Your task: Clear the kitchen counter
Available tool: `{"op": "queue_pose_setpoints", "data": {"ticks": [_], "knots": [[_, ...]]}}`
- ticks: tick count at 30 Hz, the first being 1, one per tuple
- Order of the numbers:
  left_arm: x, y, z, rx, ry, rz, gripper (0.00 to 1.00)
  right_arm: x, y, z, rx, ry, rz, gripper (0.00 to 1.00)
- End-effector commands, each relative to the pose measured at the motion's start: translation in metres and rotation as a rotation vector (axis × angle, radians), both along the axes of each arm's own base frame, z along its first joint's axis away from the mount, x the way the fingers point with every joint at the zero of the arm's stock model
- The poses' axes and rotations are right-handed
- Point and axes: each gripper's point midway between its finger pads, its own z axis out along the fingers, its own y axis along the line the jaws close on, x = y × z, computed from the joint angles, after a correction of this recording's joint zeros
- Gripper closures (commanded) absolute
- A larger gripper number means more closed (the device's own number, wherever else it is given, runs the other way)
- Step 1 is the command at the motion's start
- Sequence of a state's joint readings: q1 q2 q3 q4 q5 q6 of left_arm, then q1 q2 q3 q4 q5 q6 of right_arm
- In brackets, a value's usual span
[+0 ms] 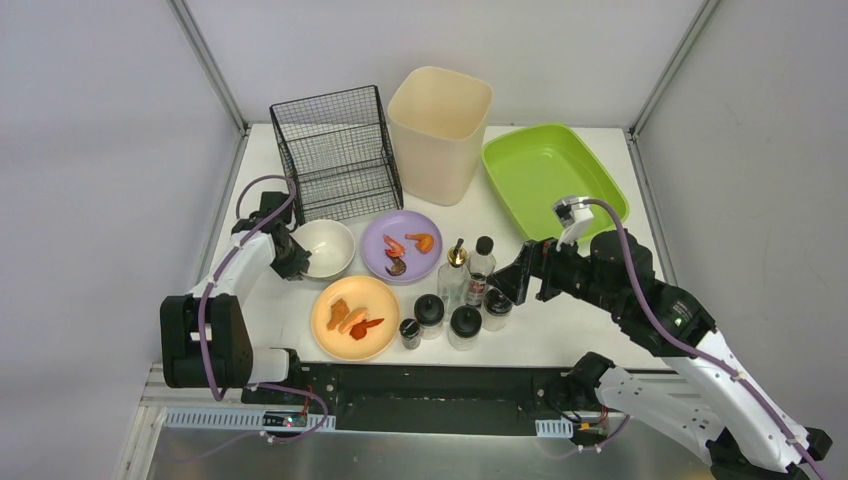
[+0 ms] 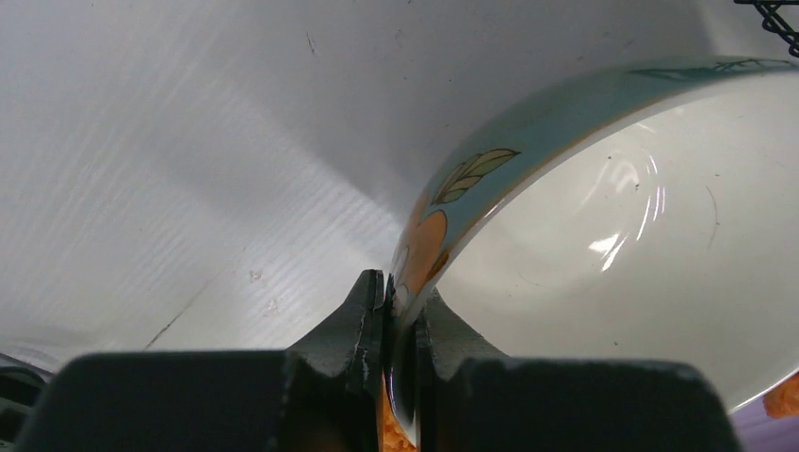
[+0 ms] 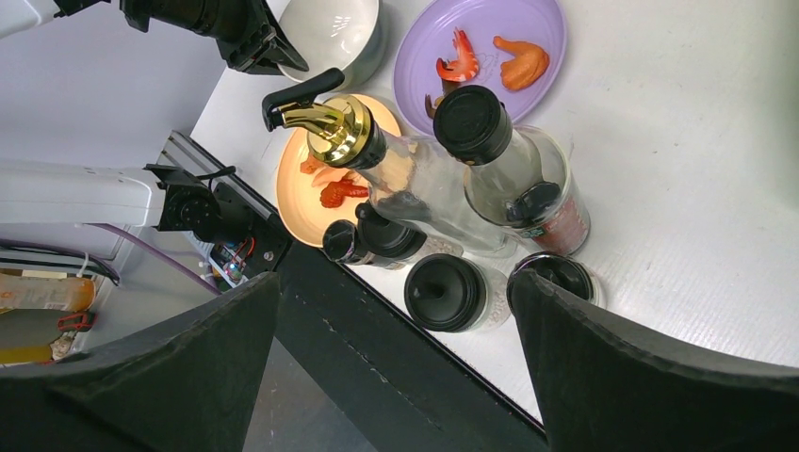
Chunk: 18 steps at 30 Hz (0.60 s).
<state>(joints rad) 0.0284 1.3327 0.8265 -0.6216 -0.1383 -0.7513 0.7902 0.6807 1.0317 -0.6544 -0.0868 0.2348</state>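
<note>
The kitchen counter (image 1: 280, 300) is the big flat white top in front of the two arms, and lots of things sit on it. The left claw (image 2: 400, 292) is pinched tight on the thin rim of the white bowl (image 1: 325, 247), with one finger inside and one outside. The bowl looks hard, smooth and shiny, so it may be slippery, and it would likely break if it fell. A grip on the rim alone could let it swing, so it should move slowly. The right claw (image 1: 508, 283) is wide open and holds nothing. It points at the pump bottle (image 3: 377, 155) and the black-capped bottle (image 3: 513, 169), with small jars (image 3: 445, 292) just beside them. The bottles look like glass, tall and easy to knock over, so the best place to hold one is around its body. The purple plate (image 1: 401, 246) and the orange plate (image 1: 354, 318) have food on them. I think they should be held by the edge and kept flat.
</note>
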Motion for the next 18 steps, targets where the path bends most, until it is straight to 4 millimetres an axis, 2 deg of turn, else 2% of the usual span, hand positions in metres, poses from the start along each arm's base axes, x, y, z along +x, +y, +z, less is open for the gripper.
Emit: {"op": "queue_pose_setpoints", "data": {"ticks": [1,7,18], "knots": [[-0.012,0.001,0.0,0.014,0.012,0.002,1.0,0.003,0.004,0.007,0.022,-0.016,0.0,0.03],[-0.009,0.001,0.02,0.013,-0.077,-0.001,1.0,0.005,0.005,0.009,0.019,-0.012,-0.007,0.03],[-0.004,-0.008,0.08,-0.02,-0.275,-0.056,1.0,0.014,-0.004,0.029,-0.01,-0.039,-0.064,0.03]]}}
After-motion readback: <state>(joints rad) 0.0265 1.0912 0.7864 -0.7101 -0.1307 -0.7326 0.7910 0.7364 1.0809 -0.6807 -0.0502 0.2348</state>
